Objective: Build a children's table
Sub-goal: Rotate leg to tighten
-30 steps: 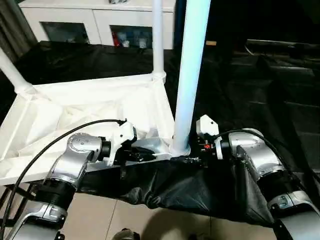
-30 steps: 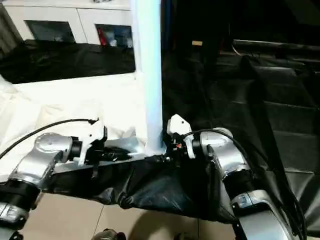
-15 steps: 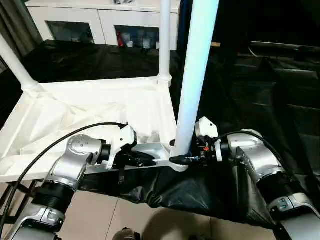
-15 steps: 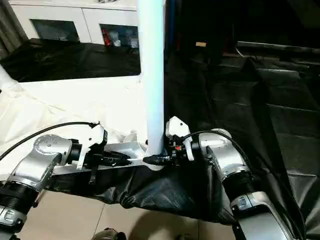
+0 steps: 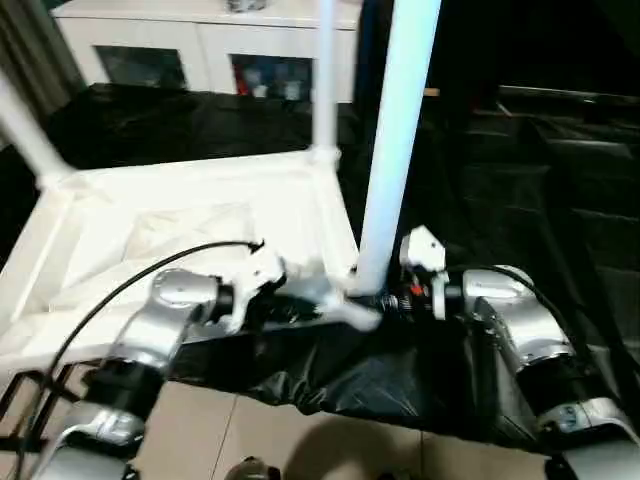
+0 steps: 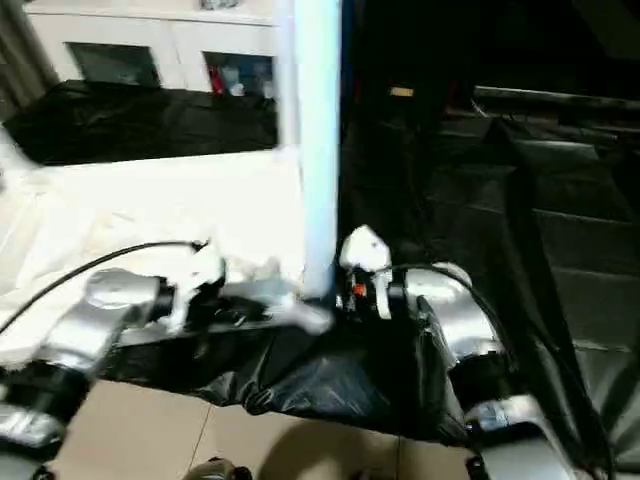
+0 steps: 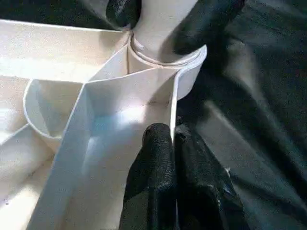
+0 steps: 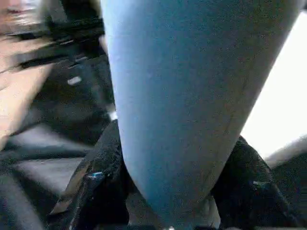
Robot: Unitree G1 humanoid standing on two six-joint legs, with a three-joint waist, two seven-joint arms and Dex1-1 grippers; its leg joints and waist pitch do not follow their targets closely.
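The white tabletop (image 5: 180, 210) lies underside up on a black-draped surface, with three white legs standing in its corner sockets. The near right leg (image 5: 395, 150) rises from the corner socket (image 7: 163, 62) closest to me. My left gripper (image 7: 171, 136) is shut on the thin rim wall of the tabletop just beside that socket. My right gripper (image 5: 385, 298) is at the base of this leg, its black fingers (image 8: 96, 187) pressed against either side of the tube. A far leg (image 5: 323, 80) and a left leg (image 5: 25, 130) also stand upright.
A white glass-door cabinet (image 5: 200, 40) stands along the back. Black cloth (image 5: 520, 180) covers the surface to the right and hangs over the front edge above the tiled floor (image 5: 250, 440). A black cable (image 5: 100, 300) loops over my left forearm.
My right gripper's fingers have closed in around the base of the near right leg. The left gripper keeps its hold on the rim. The camera has shifted a little.
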